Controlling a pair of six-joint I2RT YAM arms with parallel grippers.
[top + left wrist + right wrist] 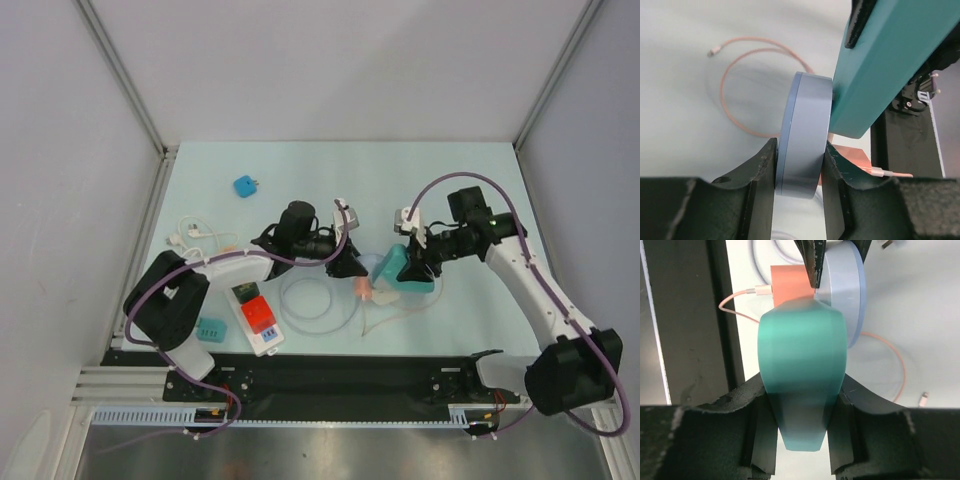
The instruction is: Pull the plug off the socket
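The left gripper (799,162) pinches the round grey-blue socket (805,125) between its fingers, and the right gripper (802,407) pinches the teal plug (802,355). In the top view the plug sits against the socket, at its 3 o'clock side.

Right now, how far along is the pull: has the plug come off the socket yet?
Done: both grips are set, the left gripper shut on the blue-grey round piece, the right gripper shut on the teal block. In hand: the two pieces sit touching, no gap visible between them. Left: actually pulling them apart.
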